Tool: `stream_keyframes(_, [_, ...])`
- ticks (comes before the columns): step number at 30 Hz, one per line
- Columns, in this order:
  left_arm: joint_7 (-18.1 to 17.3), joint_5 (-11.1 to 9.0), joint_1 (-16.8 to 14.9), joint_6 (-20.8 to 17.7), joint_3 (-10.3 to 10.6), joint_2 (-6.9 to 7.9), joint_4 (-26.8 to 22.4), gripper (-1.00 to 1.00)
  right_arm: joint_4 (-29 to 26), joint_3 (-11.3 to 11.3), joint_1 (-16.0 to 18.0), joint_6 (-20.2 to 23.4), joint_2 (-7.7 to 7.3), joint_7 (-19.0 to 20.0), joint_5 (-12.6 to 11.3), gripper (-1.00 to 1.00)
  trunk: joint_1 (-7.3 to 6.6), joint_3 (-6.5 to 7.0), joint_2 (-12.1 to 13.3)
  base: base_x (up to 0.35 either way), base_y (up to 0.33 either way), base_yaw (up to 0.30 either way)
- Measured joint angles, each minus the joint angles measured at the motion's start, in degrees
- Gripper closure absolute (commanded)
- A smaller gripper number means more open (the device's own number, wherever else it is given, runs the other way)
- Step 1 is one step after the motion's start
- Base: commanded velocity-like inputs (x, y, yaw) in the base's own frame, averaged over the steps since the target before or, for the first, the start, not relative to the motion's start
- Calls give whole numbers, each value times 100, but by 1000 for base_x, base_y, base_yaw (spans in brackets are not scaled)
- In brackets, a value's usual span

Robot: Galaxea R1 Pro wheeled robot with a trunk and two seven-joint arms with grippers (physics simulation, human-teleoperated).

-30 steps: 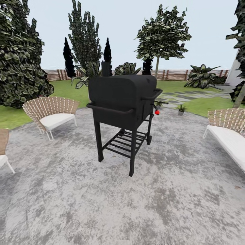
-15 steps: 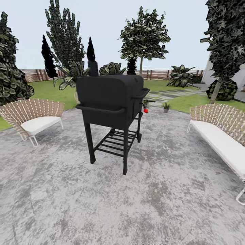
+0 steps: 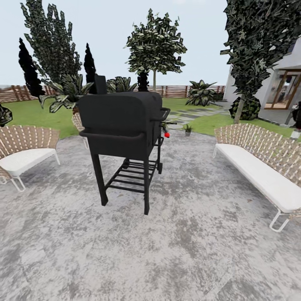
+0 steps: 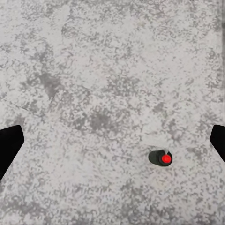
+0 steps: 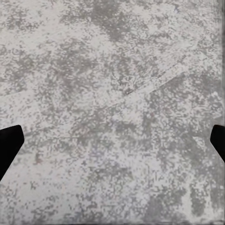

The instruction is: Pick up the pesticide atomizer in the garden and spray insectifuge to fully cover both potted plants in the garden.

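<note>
I stand on the round grey mottled patio (image 3: 200, 234) of the garden. A small potted plant (image 3: 187, 129) in a grey pot sits at the patio's far edge, right of the black grill (image 3: 121, 125). Green leaves of another low plant (image 3: 170, 123) poke out behind the grill's red knob (image 3: 167, 135). The pesticide atomizer is below my left gripper. My left gripper (image 4: 112, 145) is open over bare paving, with the atomizer, a small dark cylinder with a red end (image 4: 160, 158), lying below it. My right gripper (image 5: 112, 145) is open over bare paving too.
The grill stands in the middle of the patio. A wicker chair (image 3: 23, 150) is at the left and a long wicker bench (image 3: 259, 167) at the right. Lawn, stepping stones (image 3: 190, 113), shrubs and a slatted fence (image 3: 175, 90) lie beyond; a house (image 3: 284, 92) is far right.
The camera has turned to the right: the grill and left chair slid left in the picture, and the long bench and the house came further into view.
</note>
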State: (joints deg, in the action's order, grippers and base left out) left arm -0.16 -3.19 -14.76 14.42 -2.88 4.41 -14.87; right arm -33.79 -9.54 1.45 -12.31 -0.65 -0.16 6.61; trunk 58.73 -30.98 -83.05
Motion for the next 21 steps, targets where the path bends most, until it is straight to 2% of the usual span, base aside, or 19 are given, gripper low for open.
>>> stream_keyframes(8, [0,-6,-3,-1,18,7,-12,-100,-2,-7,0,1,0,-3,-2,-100,0,0,0,0,25,-265])
stream_keyframes(14, [-7,-18,-88,-15,7,8,-105,-100,-115,-1,4,-23,8,-8,6,-100,0,0,0,-14,-14,-53])
stream_keyframes(18, [-14,-19,-380,-24,6,-29,-175,-100,-663,10,70,-38,4,-8,16,-100,0,0,0,-1,-1,-4])
stream_keyframes(21, [-16,-13,-533,-16,23,-48,-209,-100,-1083,10,313,-19,2,-6,20,-100,0,1,0,0,0,0])
